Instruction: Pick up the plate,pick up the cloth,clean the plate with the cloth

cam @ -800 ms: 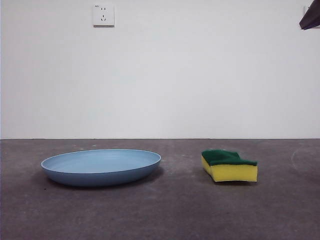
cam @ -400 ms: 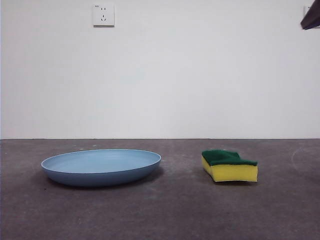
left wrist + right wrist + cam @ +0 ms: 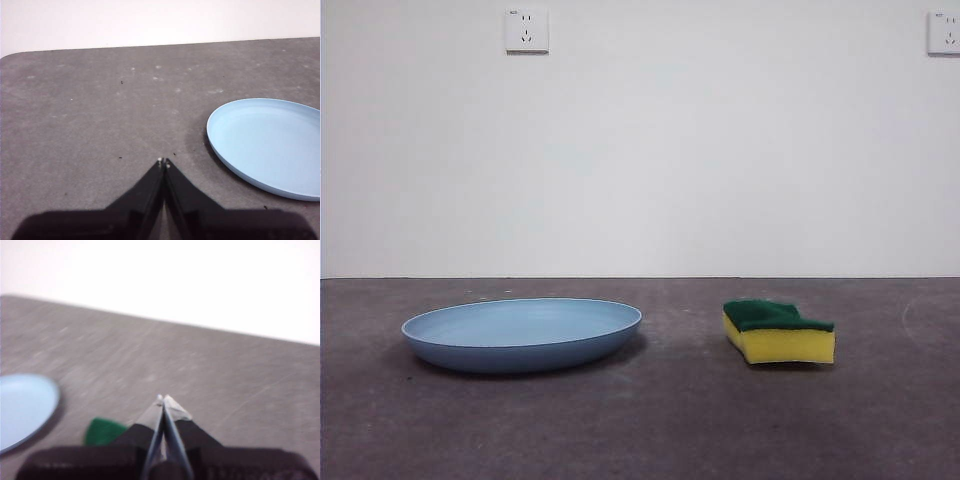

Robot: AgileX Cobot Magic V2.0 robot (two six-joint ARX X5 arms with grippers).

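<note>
The light blue plate (image 3: 523,334) lies flat on the grey table at the left of the front view. The cloth (image 3: 778,331), a yellow sponge with a dark green top, sits to its right, a gap between them. No arm shows in the front view. In the left wrist view my left gripper (image 3: 163,162) is shut and empty above bare table, with the plate (image 3: 270,142) off to one side. The blurred right wrist view has my right gripper (image 3: 162,399) shut and empty, a green corner of the cloth (image 3: 103,433) beside its jaws and the plate (image 3: 22,407) at the picture's edge.
A white wall with two sockets (image 3: 527,30) stands behind the table. The table's far edge (image 3: 150,46) runs along the wall in the left wrist view.
The black tip of an arm at the front view's top right corner has moved out of view, uncovering a wall socket. Plate and cloth have not moved.
</note>
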